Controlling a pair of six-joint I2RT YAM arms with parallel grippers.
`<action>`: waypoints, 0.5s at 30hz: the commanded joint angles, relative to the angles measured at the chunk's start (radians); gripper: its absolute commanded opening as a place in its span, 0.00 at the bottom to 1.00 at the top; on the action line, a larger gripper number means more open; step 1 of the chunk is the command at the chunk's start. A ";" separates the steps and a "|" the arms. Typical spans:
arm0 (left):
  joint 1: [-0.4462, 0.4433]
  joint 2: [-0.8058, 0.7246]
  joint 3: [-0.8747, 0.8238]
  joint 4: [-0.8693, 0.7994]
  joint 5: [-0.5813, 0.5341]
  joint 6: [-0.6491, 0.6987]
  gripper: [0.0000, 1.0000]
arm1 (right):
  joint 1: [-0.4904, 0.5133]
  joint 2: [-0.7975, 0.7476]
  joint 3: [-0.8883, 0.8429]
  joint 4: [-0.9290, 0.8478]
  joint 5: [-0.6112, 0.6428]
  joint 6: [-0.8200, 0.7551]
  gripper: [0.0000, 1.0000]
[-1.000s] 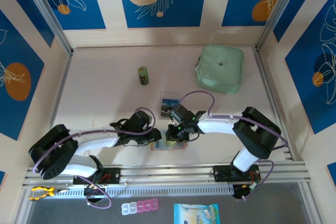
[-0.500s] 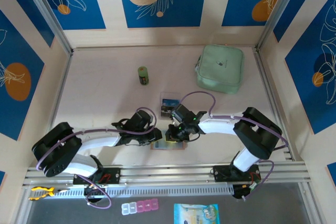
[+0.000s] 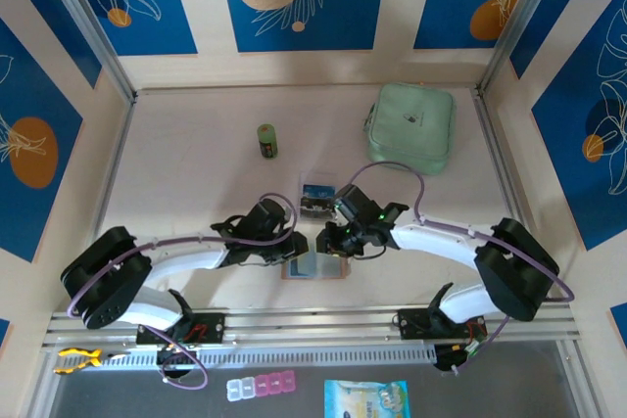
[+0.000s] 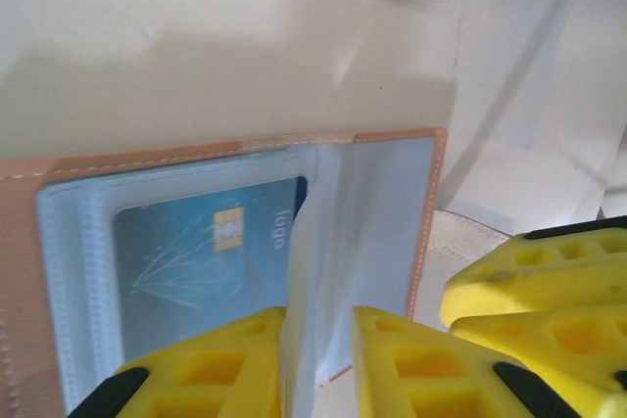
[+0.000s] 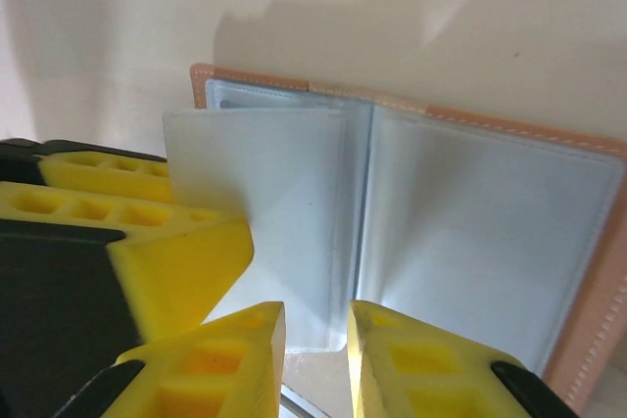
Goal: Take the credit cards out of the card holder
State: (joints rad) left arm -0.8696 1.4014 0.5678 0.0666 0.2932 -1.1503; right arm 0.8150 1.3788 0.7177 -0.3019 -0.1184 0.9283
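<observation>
The salmon-pink card holder (image 3: 319, 269) lies open near the table's front edge. In the left wrist view a blue credit card (image 4: 186, 261) with a gold chip sits inside its left clear pocket, framed by the pink border (image 4: 20, 242). My left gripper (image 4: 318, 325) is closing on a clear pocket leaf (image 4: 323, 242), which stands up from the spine. My right gripper (image 5: 315, 320) is slightly open just short of that leaf (image 5: 284, 193), with clear pocket pages in view between its fingers. From above, the left gripper (image 3: 297, 247) and right gripper (image 3: 326, 240) meet over the holder. Another card (image 3: 313, 205) lies on the table behind it.
A mint-green zip pouch (image 3: 411, 127) lies at the back right. A small green bottle (image 3: 266, 140) stands at the back centre. A clear plastic case holds the other card. The metal rail (image 3: 313, 325) runs along the near edge.
The left gripper is closing on the clear leaf. The right gripper has opened slightly and backed off the holder, and the right arm's elbow has swung out to the right.
</observation>
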 commanded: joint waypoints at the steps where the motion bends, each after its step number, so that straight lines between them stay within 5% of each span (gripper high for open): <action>1: -0.019 0.034 0.042 -0.010 0.028 0.015 0.21 | -0.023 -0.055 -0.004 -0.068 0.016 -0.017 0.25; 15: -0.065 0.170 0.156 0.029 0.050 0.013 0.20 | -0.092 -0.158 -0.060 -0.097 0.006 -0.027 0.26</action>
State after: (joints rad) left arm -0.9203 1.5513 0.6849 0.0757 0.3180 -1.1507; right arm 0.7311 1.2442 0.6739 -0.3691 -0.1047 0.9169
